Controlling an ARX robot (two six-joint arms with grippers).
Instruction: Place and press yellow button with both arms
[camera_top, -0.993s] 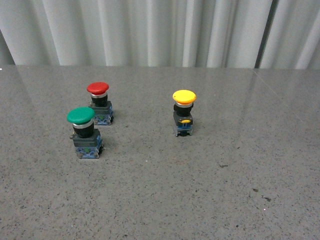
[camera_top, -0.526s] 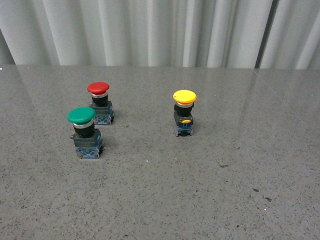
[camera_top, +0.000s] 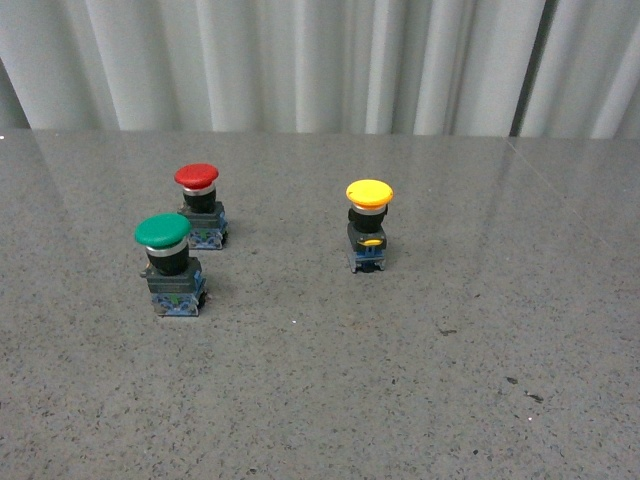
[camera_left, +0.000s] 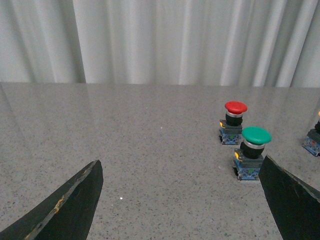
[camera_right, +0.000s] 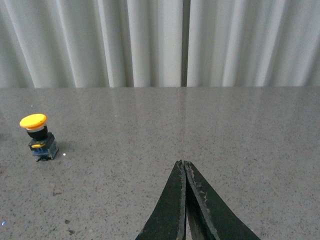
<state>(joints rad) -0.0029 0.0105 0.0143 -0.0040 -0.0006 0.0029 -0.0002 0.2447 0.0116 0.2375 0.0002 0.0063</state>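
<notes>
Nothing is shifting since the earlier frames. Green button (camera_top: 163, 232), red button (camera_top: 196, 177) and yellow button (camera_top: 369, 194) are standing upright on the table (camera_top: 420, 380). Only wrist views show grippers: left gripper (camera_left: 180, 200) spread wide, right gripper (camera_right: 185, 200) pressed together, empty.

Bright, even, diffuse light; soft short shadows under buttons. Faint sheen on table (camera_top: 420, 380) toward curtain (camera_top: 300, 60). Sharp throughout; slight grain.

Legible text: none in any view.
Labels on the three buttons: too small to read.
</notes>
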